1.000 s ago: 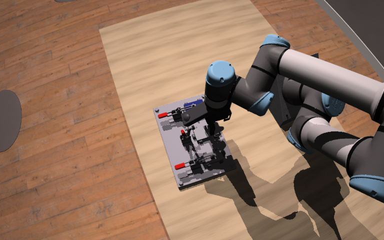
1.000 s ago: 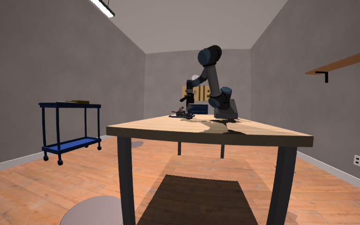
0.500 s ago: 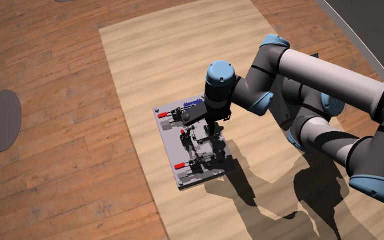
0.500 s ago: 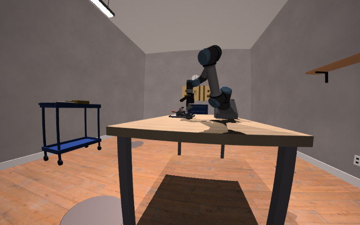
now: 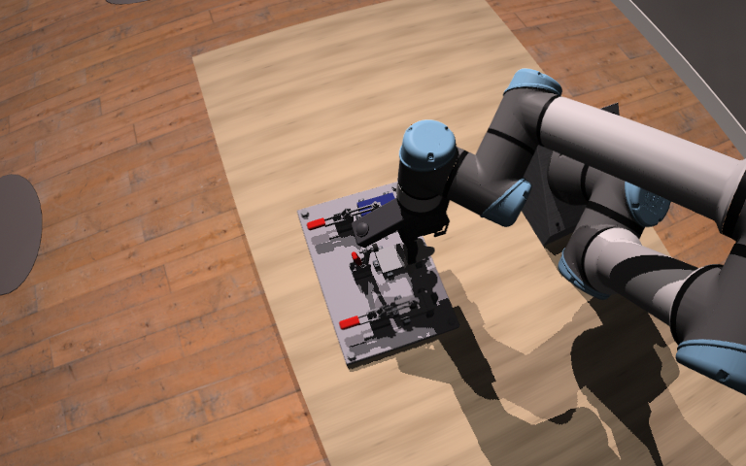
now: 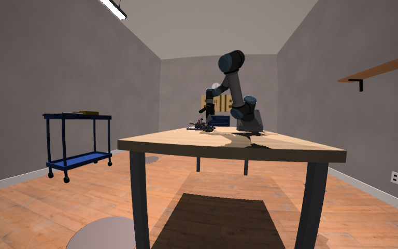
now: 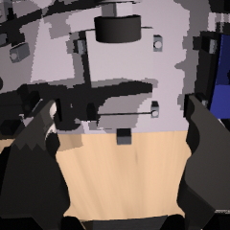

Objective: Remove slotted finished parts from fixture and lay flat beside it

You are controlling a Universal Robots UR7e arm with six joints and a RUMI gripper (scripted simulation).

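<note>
The grey fixture plate (image 5: 374, 277) lies on the wooden table and carries three toggle clamps with red handles (image 5: 315, 222) (image 5: 356, 257) (image 5: 349, 321). The blue blank (image 5: 377, 200) sits at the far station, partly hidden by my wrist; it also shows at the right edge of the wrist view (image 7: 221, 81). A pale grey part (image 5: 389, 266) sits at the middle station and shows in the wrist view (image 7: 120, 72). The near station's part (image 5: 406, 315) is in shadow. My gripper (image 5: 415, 250) hovers low over the plate's right edge by the middle station. Its fingers are open and empty.
The robot base (image 5: 545, 208) stands to the right of the fixture. The arm's shadow falls across the table in front of the plate. A blue cart (image 6: 77, 138) stands on the floor to the left of the table.
</note>
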